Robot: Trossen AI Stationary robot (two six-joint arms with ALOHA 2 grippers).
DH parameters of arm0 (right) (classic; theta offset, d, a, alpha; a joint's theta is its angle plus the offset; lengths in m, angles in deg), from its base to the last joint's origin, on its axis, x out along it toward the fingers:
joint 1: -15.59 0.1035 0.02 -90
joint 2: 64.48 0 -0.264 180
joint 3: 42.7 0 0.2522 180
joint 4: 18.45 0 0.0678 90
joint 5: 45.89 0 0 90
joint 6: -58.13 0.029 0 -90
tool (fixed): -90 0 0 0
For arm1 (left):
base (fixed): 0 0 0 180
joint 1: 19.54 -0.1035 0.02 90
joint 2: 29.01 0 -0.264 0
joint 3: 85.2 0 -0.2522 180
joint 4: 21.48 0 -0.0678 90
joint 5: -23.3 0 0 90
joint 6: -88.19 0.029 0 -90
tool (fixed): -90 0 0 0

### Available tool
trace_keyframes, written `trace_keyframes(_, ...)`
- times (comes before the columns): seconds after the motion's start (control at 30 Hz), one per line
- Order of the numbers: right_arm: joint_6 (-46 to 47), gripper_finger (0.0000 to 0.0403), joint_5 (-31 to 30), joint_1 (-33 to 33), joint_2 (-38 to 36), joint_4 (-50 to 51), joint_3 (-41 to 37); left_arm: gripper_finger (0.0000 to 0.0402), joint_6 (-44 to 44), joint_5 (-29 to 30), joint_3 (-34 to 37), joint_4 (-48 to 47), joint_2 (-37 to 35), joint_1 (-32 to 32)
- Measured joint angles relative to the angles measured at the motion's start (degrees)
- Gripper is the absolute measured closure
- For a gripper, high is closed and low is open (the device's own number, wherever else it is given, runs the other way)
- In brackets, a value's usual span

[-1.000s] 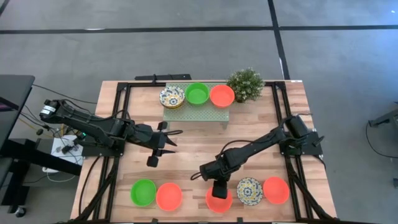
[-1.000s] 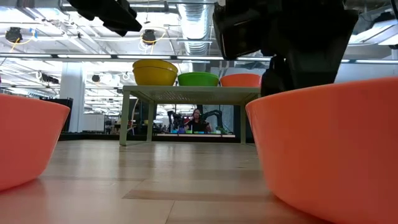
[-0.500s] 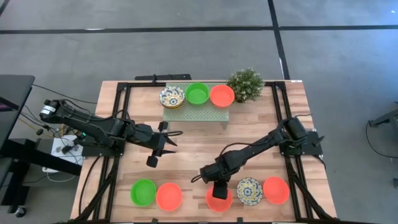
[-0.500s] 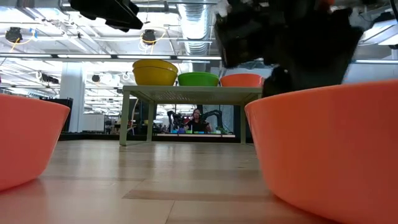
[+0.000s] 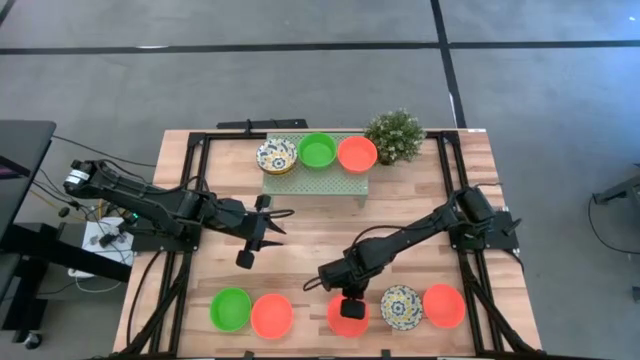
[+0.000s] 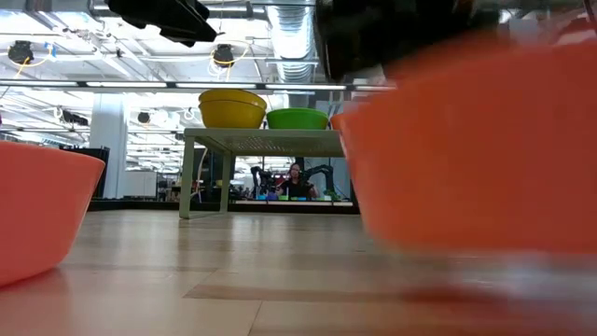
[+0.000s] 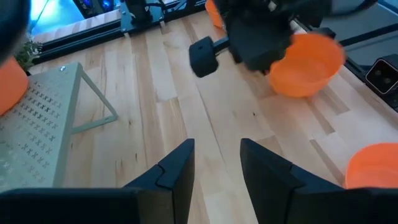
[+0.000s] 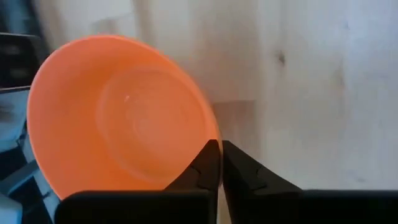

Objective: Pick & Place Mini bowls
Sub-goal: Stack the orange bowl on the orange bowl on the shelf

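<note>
Right hand [image 5: 350,309] pinches an orange bowl [image 5: 340,316] over the wooden table [image 5: 310,235]; left hand [image 5: 262,228] hangs unclenched.

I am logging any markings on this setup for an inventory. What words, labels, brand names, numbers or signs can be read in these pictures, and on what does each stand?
None can be read.
The red-orange bowl pinched at its rim by the right tool is plain inside.
The green bowl and the patterned bowl carry no lettering, only ornament on the latter.
The perforated stand shows only punched marks, no text.
The screen in the left wrist view is too blurred to read.
</note>
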Motion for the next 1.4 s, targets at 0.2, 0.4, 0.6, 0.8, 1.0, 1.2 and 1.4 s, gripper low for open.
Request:
trace_keyframes(0.2,-5.3,0.04,-2.8,-0.9,0.0,10.3,10.1,0.0271,2.7,0.0,0.0,0.2,0.0,0.0)
trace_keyframes(0.4,-8.9,0.0401,-13.7,-1.8,0.0,31.8,20.6,0.0271,2.7,0.0,0.0,0.3,0.0,0.0)
trace_keyframes(0.6,-14.1,0.0402,-24.8,-5.1,-0.9,43.4,26.5,0.0271,2.7,0.0,0.0,0.4,0.0,0.0)
trace_keyframes(0.8,-25.3,0.0402,-30.8,-11.2,-4.3,44.0,26.3,0.0271,1.6,0.0,0.0,0.5,0.0,0.0)
trace_keyframes(1.0,-35.7,0.0402,-37.8,-21.0,-11.1,44.0,26.3,0.0271,1.0,0.0,0.0,1.0,0.0,0.0)
trace_keyframes(1.2,-36.7,0.0403,-40.1,-35.7,-16.8,38.0,26.3,0.0271,1.0,0.0,0.0,2.9,0.0,0.0)
trace_keyframes(1.4,-26.2,0.04,-39.3,-48.5,-17.3,29.9,26.3,0.0271,1.0,0.0,0.0,4.5,0.0,0.0)
